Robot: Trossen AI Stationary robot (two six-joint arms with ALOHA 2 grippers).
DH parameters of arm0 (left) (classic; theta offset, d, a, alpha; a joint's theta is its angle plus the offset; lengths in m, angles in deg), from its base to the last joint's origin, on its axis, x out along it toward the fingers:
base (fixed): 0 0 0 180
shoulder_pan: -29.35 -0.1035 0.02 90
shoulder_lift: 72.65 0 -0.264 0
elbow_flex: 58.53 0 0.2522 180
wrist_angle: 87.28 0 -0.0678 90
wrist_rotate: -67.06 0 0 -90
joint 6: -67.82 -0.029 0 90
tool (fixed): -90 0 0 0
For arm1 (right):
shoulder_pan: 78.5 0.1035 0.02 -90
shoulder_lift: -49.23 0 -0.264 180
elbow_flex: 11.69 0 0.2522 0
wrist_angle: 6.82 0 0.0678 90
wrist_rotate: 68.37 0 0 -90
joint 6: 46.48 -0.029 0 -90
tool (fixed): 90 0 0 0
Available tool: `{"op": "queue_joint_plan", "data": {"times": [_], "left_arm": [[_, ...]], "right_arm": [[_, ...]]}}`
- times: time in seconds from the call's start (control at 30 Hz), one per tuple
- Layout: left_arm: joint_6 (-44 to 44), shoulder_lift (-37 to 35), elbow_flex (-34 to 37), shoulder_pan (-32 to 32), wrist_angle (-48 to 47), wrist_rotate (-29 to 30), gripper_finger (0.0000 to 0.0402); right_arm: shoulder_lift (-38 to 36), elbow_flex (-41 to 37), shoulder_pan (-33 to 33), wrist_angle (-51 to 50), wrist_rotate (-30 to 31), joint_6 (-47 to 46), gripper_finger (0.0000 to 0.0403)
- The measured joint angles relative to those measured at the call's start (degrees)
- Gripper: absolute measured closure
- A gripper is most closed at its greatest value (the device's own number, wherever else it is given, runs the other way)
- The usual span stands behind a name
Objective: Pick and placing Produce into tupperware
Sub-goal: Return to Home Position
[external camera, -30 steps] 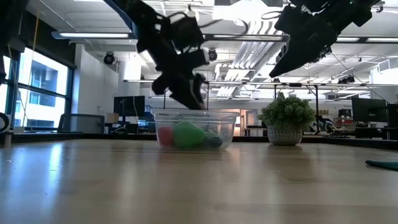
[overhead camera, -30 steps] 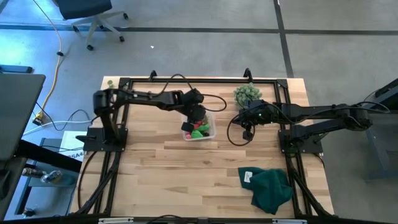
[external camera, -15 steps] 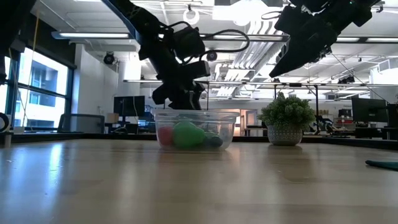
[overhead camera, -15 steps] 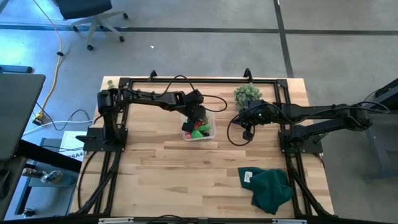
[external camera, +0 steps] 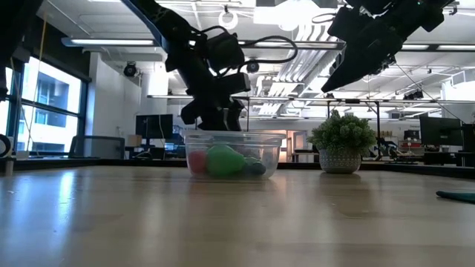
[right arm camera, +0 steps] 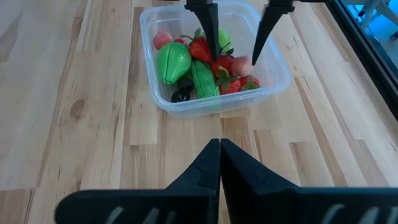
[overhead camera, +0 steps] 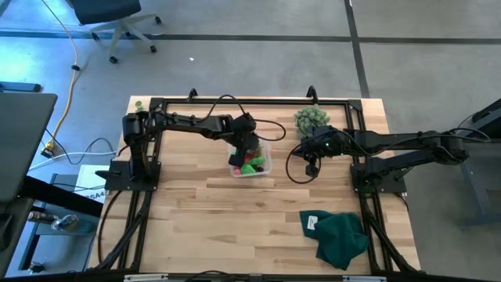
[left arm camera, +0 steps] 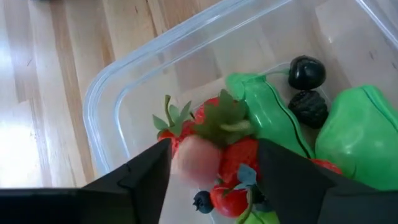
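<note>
Left gripper (overhead camera: 249, 147): positioned directly over the tupperware (overhead camera: 267, 162), fingers pointing down inside its rim. The fingers (right arm camera: 210, 28) stand wide apart and grip nothing. A pink peach (right arm camera: 241, 64) lies in the gap between them, resting on the other produce (right arm camera: 198, 70). Whether either finger touches the peach cannot be told.

Right gripper (right arm camera: 219, 144): raised above the table, to the right of the tupperware and clear of it. Its two fingers are pressed together with nothing between them.

Tupperware contents, per the right wrist view:
- a bright green pear-shaped piece (right arm camera: 172, 62)
- an elongated green piece (right arm camera: 202, 79) beside it
- red strawberries (right arm camera: 199, 48) with green leaves
- dark berries (right arm camera: 181, 93) against the wall nearest the right gripper
- the pink peach on the side away from the pear-shaped piece

No produce is visible on the table outside the tupperware. In the low view the tupperware (external camera: 271, 148) sits flat on the wooden table (overhead camera: 203, 227).

Other items: a spiky grey-green bushy ball (overhead camera: 311, 119) in a small pot stands beyond the tupperware's far right corner, apart from it. A dark green cloth (overhead camera: 342, 236) lies crumpled well away from the tupperware, towards the near right corner of the table.

Markings: a white tag (overhead camera: 311, 223) shows on the cloth edge nearest the tupperware. Any writing on it is too small to read.
</note>
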Motion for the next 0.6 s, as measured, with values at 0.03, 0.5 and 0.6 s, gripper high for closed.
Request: {"op": "queue_joint_plan", "data": {"times": [0.03,0.5,0.6], "left_arm": [[0.1,0.0,0.0,0.0,0.0,-0.2,0.0171],[6.6,-10.7,0.0,0.0,-5.9,-7.6,0.0192],[9.0,-14.8,0.0,0.0,-9.0,-7.9,0.0209]], "right_arm": [[0.0,0.0,0.0,0.0,0.0,0.0,0.0401],[0.0,0.0,0.0,0.0,0.0,0.0,0.0401],[0.0,0.0,0.0,0.0,0.0,0.0,0.0401]]}}
